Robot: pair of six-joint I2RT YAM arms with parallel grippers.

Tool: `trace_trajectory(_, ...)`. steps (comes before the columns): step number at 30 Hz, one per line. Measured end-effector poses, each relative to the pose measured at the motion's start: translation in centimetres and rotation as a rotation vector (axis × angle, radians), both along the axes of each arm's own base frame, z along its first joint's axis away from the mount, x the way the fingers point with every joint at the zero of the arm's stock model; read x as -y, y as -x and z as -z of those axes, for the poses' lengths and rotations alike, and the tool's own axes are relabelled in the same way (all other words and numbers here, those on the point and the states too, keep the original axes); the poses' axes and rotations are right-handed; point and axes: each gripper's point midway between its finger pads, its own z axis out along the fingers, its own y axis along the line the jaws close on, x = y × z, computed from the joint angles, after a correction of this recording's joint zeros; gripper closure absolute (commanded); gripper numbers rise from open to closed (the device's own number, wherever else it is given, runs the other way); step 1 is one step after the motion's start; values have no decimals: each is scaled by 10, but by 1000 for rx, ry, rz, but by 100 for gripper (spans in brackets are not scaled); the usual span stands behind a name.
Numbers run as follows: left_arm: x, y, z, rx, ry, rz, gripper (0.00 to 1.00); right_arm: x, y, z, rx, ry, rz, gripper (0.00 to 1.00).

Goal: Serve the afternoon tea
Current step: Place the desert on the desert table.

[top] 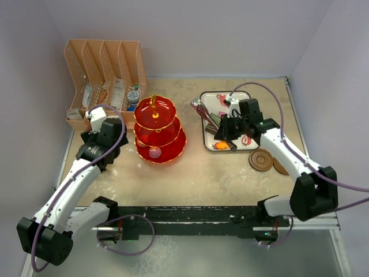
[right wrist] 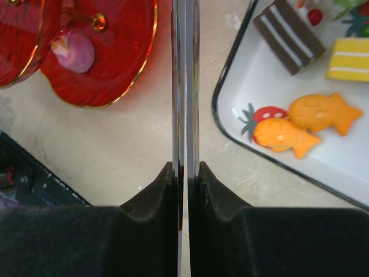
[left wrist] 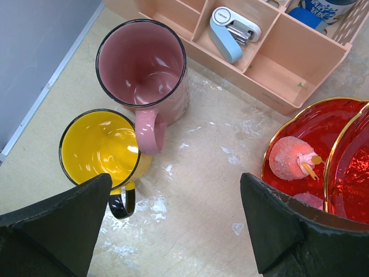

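My left gripper (left wrist: 176, 193) hung empty, jaws wide apart, the yellow mug (left wrist: 101, 147) at its nine o'clock, the pink mug (left wrist: 141, 69) at eleven, the red stand (left wrist: 323, 150) at three; a careless descent could have tipped either mug. My right gripper (right wrist: 185, 173) was clamped on the tongs (right wrist: 185, 86), their blades together; the fish cakes (right wrist: 320, 112) lay on the tray (right wrist: 253, 69) at two o'clock, and one might have slipped in carrying.

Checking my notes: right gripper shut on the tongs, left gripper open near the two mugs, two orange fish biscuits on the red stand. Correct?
One slip: the fish biscuits lie in the white tray, not on the red stand; the right wrist view shows it. The right gripper shut on the tongs and the open left gripper near the mugs are right.
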Motion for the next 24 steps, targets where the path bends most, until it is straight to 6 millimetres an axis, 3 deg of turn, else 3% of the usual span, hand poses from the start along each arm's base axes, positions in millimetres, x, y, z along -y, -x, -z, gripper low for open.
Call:
trace_trajectory(7, 0, 0, 0, 0, 0, 0, 10, -18, 36, 1, -33, -82, -31, 93)
trace_trajectory(24, 0, 1, -2, 9, 3, -1, 10, -42, 75, 24, -126, -108, -106, 92)
